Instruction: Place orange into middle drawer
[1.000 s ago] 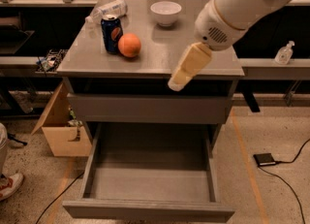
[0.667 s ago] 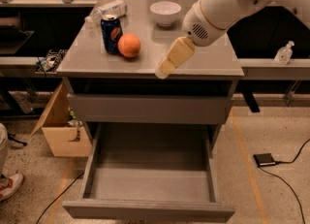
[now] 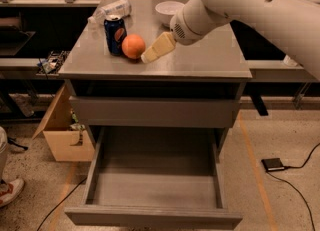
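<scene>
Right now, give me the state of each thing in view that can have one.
middle drawer: pulled open, empty.
orange: resting on the cabinet top, outside the middle drawer.
gripper: low over the cabinet top, tip beside the orange.
upper drawer: shut.
soda can: upright.
bowl: upright.
bottle: lying on its side.

one orange (image 3: pixel 133 46), one blue can (image 3: pixel 115 34), one white bowl (image 3: pixel 168 11), one clear bottle (image 3: pixel 111 10), one open middle drawer (image 3: pixel 150 218), one gripper (image 3: pixel 151 54) just beside the orange.
</scene>
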{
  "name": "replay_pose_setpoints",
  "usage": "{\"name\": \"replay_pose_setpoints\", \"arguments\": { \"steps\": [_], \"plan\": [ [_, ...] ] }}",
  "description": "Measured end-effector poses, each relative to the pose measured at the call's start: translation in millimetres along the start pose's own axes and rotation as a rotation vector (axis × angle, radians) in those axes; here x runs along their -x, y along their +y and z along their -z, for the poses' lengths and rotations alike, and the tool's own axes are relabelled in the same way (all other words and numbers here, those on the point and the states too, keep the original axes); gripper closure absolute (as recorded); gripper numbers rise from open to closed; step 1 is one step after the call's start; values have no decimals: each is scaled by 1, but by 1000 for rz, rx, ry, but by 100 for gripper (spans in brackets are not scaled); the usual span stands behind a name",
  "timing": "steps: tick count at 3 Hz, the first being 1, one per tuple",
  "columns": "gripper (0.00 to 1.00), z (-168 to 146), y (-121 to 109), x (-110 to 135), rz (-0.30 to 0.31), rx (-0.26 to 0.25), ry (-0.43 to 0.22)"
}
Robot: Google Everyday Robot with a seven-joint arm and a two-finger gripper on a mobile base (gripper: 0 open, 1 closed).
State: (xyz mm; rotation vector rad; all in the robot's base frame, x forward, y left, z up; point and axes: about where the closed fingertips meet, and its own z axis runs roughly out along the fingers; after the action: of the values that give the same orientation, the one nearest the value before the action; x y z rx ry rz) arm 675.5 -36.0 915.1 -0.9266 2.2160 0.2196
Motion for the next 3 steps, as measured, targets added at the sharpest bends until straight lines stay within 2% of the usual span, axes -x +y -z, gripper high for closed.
{"name": "replay_pose_setpoints", "arguments": {
  "steps": [1,2,3],
  "plan": [
    [0,0,-1,8,-87,-8,-26],
    [0,0,0,7,-86,-7,-23],
    [0,-16,10,16,-66,-11,-25]
  ]
}}
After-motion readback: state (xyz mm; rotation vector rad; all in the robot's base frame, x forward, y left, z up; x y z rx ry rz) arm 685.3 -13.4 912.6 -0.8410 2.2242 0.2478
